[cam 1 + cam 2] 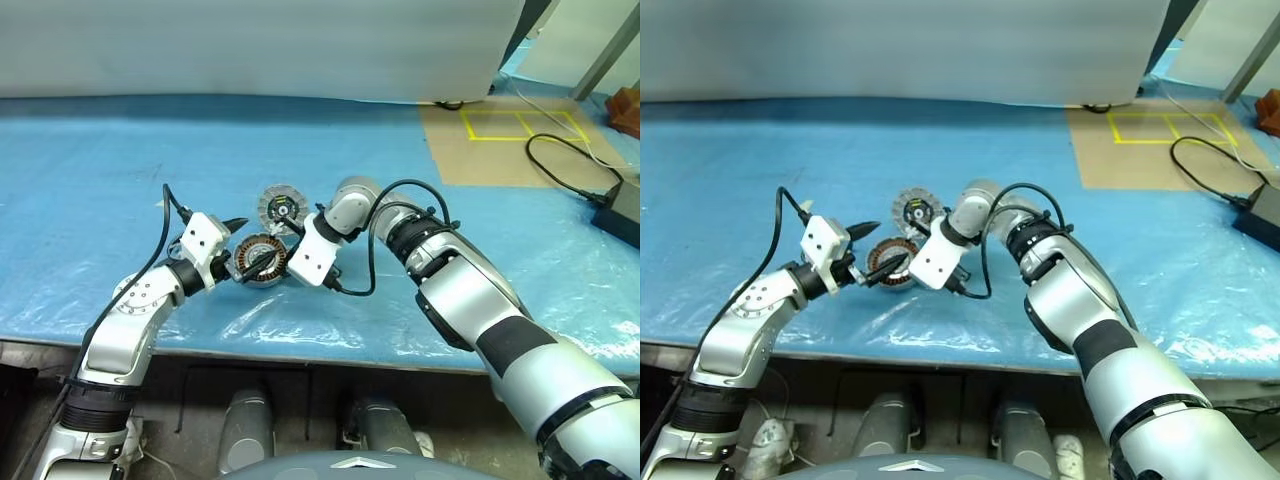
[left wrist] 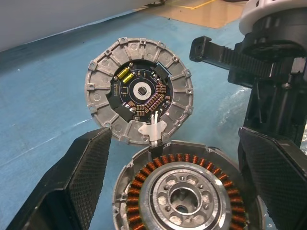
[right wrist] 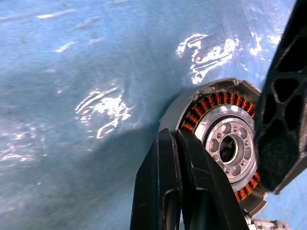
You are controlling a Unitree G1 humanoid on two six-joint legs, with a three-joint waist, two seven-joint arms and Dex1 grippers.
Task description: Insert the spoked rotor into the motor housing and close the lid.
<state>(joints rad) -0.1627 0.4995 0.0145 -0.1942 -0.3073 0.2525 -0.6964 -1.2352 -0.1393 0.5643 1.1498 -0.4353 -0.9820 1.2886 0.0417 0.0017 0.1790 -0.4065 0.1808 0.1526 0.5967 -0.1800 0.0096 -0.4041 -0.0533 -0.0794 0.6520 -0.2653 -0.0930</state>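
Left gripper (image 2: 177, 191) spread around the housing (image 2: 184, 191), right gripper (image 3: 184, 182) pressed together; lid (image 2: 139, 91) looks stiff, weighty, best pinched by its ribbed rim.

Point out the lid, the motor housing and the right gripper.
lid (image 2: 139, 91): left wrist view, on its dark circuit-board centre.
motor housing (image 2: 184, 201): left wrist view, on its silver central hub.
right gripper (image 3: 180, 158): right wrist view, between its shut fingertips.

Your left gripper (image 1: 243, 247) held level, its 2 fingers (image 2: 76, 182) spread wide, your right arm bent inward across the front, wrist angled down, right gripper (image 3: 175, 143) with fingers pressed together
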